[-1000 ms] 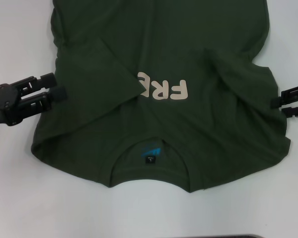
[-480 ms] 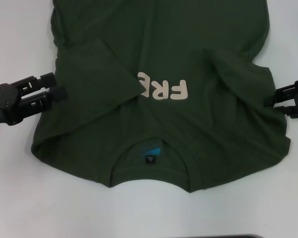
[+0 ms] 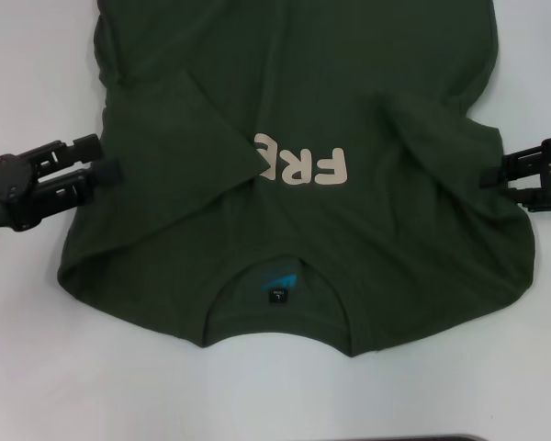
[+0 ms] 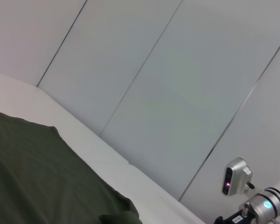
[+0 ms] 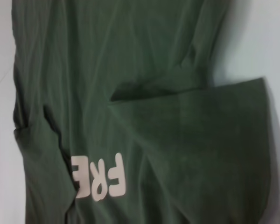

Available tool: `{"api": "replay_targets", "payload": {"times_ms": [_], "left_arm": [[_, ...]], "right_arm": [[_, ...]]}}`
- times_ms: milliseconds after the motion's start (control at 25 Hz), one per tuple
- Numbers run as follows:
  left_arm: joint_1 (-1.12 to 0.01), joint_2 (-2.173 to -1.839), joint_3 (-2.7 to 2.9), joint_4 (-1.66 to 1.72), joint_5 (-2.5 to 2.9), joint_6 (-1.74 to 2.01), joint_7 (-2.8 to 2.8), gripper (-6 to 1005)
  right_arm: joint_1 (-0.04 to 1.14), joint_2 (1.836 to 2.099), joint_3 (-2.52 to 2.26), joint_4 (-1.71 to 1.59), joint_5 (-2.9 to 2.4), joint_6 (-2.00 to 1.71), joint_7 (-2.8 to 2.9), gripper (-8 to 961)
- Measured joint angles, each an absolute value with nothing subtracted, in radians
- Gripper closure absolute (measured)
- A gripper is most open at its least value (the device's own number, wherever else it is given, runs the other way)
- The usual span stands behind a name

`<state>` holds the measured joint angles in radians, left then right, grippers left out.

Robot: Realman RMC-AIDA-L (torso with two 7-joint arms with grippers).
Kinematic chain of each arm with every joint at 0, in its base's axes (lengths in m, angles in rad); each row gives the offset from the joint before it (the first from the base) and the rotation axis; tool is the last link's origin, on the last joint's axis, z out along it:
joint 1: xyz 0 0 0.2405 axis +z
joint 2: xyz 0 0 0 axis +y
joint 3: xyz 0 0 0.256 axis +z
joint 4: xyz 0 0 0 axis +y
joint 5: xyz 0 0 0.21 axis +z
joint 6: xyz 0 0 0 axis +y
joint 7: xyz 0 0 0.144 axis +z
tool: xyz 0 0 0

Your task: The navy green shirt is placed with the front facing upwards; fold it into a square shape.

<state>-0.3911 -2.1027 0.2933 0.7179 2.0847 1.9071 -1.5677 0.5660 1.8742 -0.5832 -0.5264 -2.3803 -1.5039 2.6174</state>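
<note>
Navy green shirt [image 3: 303,184] lay flat on white table [image 3: 37,367], left sleeve folded inward. Left pincer [image 3: 106,158] open, empty, at left edge; right pincer [image 3: 489,177] open, empty, at right sleeve. Advice: grip sleeve hem squarely, fold inward symmetrically.

Shirt [image 3: 294,138] chest print read "FRE" [image 3: 303,165] in cream block letters, upside down from the head view; remainder hidden under folded sleeve. Blue neck label [image 3: 277,280] print was illegible.
</note>
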Motion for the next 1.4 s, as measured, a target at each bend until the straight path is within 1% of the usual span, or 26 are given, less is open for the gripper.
{"api": "replay_targets", "payload": {"times_ms": [600, 760, 1120, 1240, 1400], "left_arm": [[-0.391, -2.101, 0.293, 0.716, 2.085, 1.891, -1.568, 283], [-0.391, -2.101, 0.290, 0.716, 2.085, 1.891, -1.568, 283], [-0.388, -2.093, 0.265, 0.718, 2.085, 1.850, -1.594, 282], [-0.384, -2.091, 0.257, 0.718, 2.085, 1.836, -1.603, 283], [-0.384, -2.091, 0.246, 0.718, 2.085, 1.835, -1.605, 282]], "right_arm": [[0.569, 1.886, -0.574, -0.531, -2.300, -1.575, 2.567, 463], [0.583, 1.901, -0.580, -0.531, -2.289, -1.575, 2.556, 462], [0.622, 1.946, -0.616, -0.520, -2.294, -1.575, 2.531, 461], [0.627, 1.950, -0.651, -0.519, -2.294, -1.575, 2.531, 460], [0.628, 1.947, -0.704, -0.520, -2.294, -1.580, 2.531, 461]]}}
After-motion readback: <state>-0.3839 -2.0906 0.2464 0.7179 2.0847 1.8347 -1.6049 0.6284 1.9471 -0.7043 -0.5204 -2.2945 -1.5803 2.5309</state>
